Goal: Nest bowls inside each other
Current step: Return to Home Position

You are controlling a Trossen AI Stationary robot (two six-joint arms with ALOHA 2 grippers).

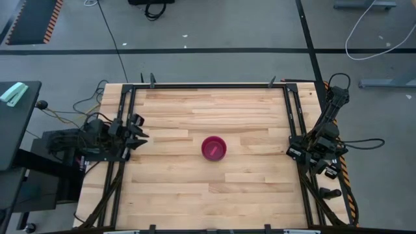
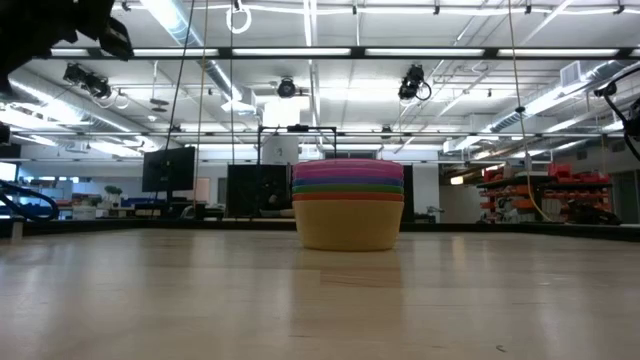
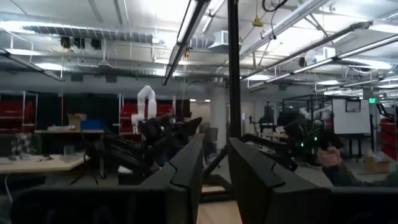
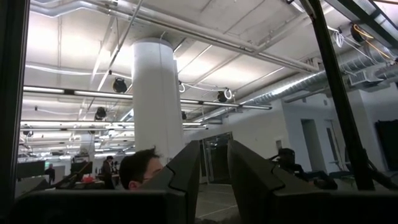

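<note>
**Item: stack of bowls.** It stood upright near the middle of the wooden table, well apart from both arms. From above, only the pink-red bowl showed, round and open side up. In the low view the bowls sat nested one inside another. The yellow bowl was at the bottom, resting on the tabletop. Above it the rims made thin bands of orange, green, blue and purple, with the pink-red rim uppermost. Nothing touched the stack.

**Left gripper.** It was at the table's left edge, just over the black frame rail, and pointed inward toward the stack. In the left wrist view its two dark fingers stood close together with a narrow gap between them and held nothing.

**Right gripper.** It was at the table's right edge and pointed mostly along it, with its arm folded back beyond the rail. In the right wrist view its fingers likewise showed a narrow gap and held nothing.

**Surroundings.** Grey floor with loose cables lay beyond the table. In the low view dark monitors stood behind the far edge under strip lights. The right wrist view took in a white column and the top of a person's head.
</note>
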